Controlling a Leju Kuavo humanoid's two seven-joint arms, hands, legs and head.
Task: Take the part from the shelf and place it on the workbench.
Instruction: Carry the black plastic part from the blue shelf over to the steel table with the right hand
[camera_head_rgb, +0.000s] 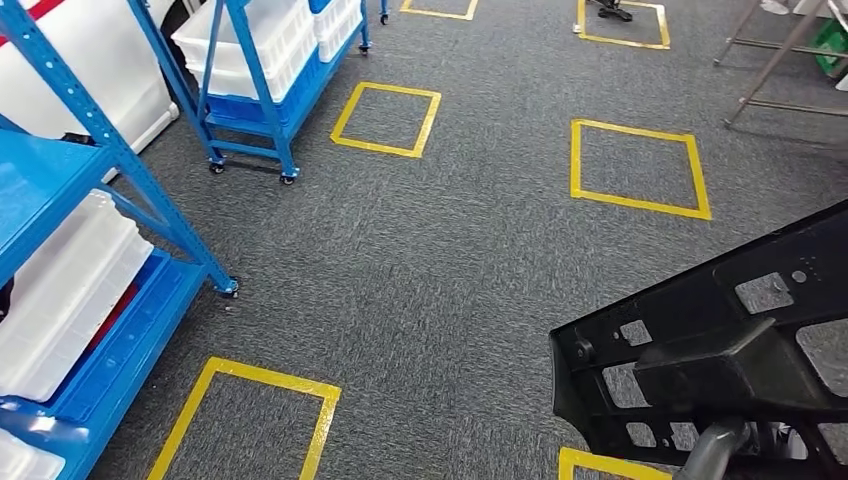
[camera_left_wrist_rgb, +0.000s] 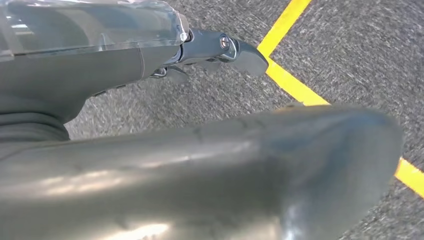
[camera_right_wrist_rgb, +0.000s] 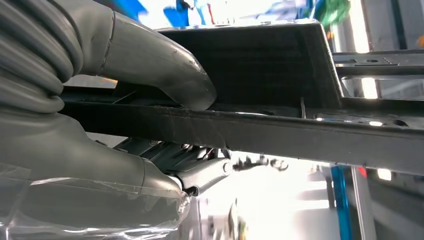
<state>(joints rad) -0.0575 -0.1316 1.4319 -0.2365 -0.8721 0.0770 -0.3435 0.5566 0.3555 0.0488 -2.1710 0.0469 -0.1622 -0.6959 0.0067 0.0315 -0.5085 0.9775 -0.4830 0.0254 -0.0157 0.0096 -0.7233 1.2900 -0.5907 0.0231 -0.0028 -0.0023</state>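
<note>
**Right hand carries part over carpet**

Head view: black part (camera_head_rgb: 720, 340) (flat, with cut-out holes) held low right above grey carpet (camera_head_rgb: 470, 260) with yellow tape squares (camera_head_rgb: 640, 168). Blue shelves (camera_head_rgb: 90, 250) with white bins (camera_head_rgb: 60, 290) stand at left.

Left wrist view: left hand (camera_left_wrist_rgb: 200, 165) over carpet, holding nothing, fingers (camera_left_wrist_rgb: 225, 50) extended.

Right wrist view: right hand (camera_right_wrist_rgb: 150, 130) grips the part (camera_right_wrist_rgb: 280, 125), thumb on one face and fingers (camera_right_wrist_rgb: 195, 170) on the other.
</note>
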